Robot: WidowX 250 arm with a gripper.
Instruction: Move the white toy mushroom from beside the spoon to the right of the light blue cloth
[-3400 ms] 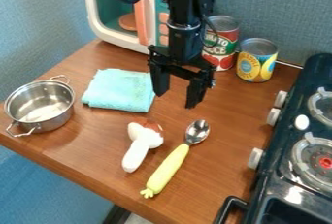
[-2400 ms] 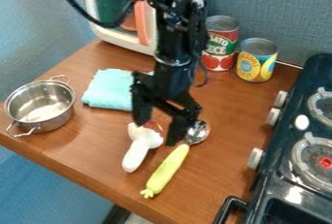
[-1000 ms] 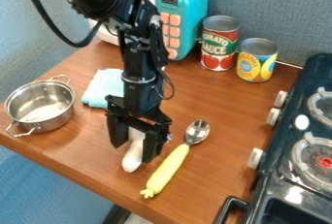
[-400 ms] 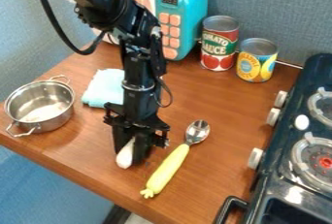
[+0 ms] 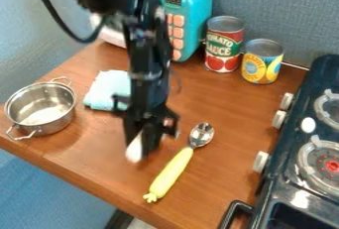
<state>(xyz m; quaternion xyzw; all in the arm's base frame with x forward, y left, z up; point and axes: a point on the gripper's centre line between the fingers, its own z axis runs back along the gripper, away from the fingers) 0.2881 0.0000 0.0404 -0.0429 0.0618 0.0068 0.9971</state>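
Observation:
Low over the middle of the table hangs the black gripper (image 5: 143, 146), shut on the white mushroom-shaped toy (image 5: 134, 149). The toy's pale stem end sticks out at the fingers' lower left, and its cap is hidden behind them. Just right of the gripper lies a spoon (image 5: 175, 168) with a yellow handle, its metal bowl pointing up and away. A folded light-blue cloth (image 5: 108, 90) is behind and left of the gripper, partly covered by the arm.
A metal pot (image 5: 41, 108) with two handles stands at the left. At the back are a teal and white toy microwave (image 5: 189, 5), a red tomato can (image 5: 224, 44) and a yellow can (image 5: 262, 61). A dark toy stove (image 5: 311, 158) borders the right side.
The gripper came down from the back over the white toy and closed on it. Since the last earlier frame, gripper and toy have risen slightly, shifting a little right.

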